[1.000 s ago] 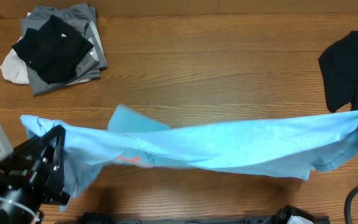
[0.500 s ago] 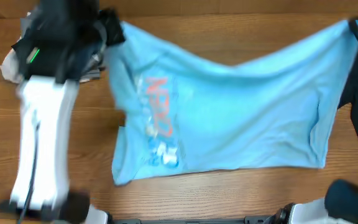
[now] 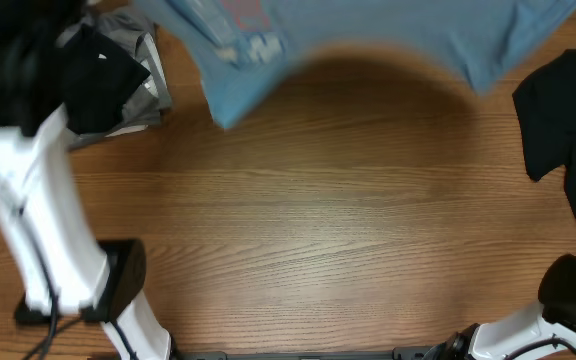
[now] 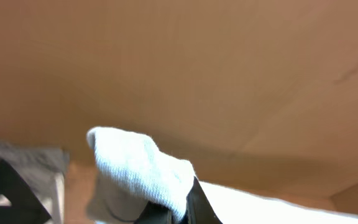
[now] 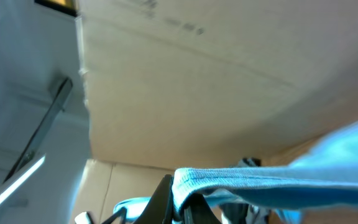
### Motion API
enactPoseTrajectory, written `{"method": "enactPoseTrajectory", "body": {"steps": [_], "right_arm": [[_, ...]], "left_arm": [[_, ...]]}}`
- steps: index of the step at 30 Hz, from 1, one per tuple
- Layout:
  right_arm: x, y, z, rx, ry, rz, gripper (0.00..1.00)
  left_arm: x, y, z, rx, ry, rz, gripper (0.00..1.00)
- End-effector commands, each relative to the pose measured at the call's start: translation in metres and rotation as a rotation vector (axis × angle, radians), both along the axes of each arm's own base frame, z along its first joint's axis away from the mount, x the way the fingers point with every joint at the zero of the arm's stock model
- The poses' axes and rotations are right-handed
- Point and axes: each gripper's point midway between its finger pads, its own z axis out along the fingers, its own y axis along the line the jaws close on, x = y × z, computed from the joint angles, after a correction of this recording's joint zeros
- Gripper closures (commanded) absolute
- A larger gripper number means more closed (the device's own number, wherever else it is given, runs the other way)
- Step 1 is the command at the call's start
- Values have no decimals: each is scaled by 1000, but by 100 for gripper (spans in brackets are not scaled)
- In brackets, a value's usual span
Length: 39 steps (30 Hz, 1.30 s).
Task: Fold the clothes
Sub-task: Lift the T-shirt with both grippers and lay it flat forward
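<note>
Folding is barely getting under way, as far as I can judge. Both arms are holding the sky-blue T-shirt (image 3: 368, 30) up in the air over the far edge of the table (image 3: 318, 220). It is stretching from left to right and blurring in the overhead view, with its printed lettering showing toward the left end. No part of it is lying on the wood, and no fold is showing in it.

The left gripper (image 4: 179, 208) is pinching a pale bunched corner of the cloth, though that bunch is hiding most of its jaws. The right gripper (image 5: 179, 202) is pinching the ribbed blue hem, which is running across its fingertips and off to the right.

At the far left, a heap of black, grey and off-white garments (image 3: 118, 85) is lying rumpled. At the far right, a black garment (image 3: 558, 110) is lying loose, partly out of frame. Neither looks folded.

So almost everything is waiting to be done. The blue shirt needs laying flat on the open middle of the table and then folding, and the other pieces need the same.
</note>
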Motion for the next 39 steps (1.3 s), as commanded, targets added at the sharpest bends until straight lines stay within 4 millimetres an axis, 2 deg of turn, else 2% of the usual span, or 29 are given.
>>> {"method": "enactPoseTrajectory", "body": {"steps": [1, 3, 4, 6, 7, 8, 9, 11, 13, 17, 20, 23, 27, 32, 35, 39], "right_arm": [[-33, 29, 17, -50, -41, 87, 96], [-28, 27, -16, -79, 62, 31, 96], [-23, 17, -48, -130, 179, -70, 96], [-23, -2, -94, -234, 370, -232, 96], [-27, -10, -121, -305, 488, -307, 96], [-31, -9, -139, -359, 564, -324, 96], [-33, -6, -149, -389, 599, -318, 96], [-36, 0, -168, -434, 672, -307, 96], [-40, 5, -188, -454, 746, -289, 96], [-51, -4, -235, -494, 930, -307, 96], [-54, -11, -264, -489, 1009, -300, 96], [-59, -14, -293, -502, 1083, -283, 96], [-70, -22, -333, -549, 1183, -274, 96], [-71, -26, -362, -556, 1220, -282, 96], [-72, -28, -370, -563, 1232, -289, 96], [-76, -35, -371, -567, 1264, -341, 96]], "left_arm": [[-29, -4, 6, 62, -1, -30, 95], [-27, -6, -27, 88, 123, -48, 94], [-23, -7, -50, 106, 199, -62, 91], [-13, -11, -87, 114, 328, -83, 90], [-7, -15, -113, 114, 413, -101, 90], [-1, -21, -140, 115, 502, -119, 90], [2, -23, -154, 116, 548, -126, 91], [8, -31, -201, 118, 702, -149, 96], [13, -39, -242, 117, 827, -175, 96], [8, -61, -300, 98, 1016, -235, 96], [-1, -64, -325, 140, 1103, -227, 96], [-8, -66, -339, 173, 1154, -221, 96], [-22, -80, -356, 151, 1229, -282, 96], [-47, -76, -381, 180, 1350, -287, 96], [-71, -67, -377, 208, 1387, -263, 96], [-95, -60, -355, 212, 1364, -243, 96]]}}
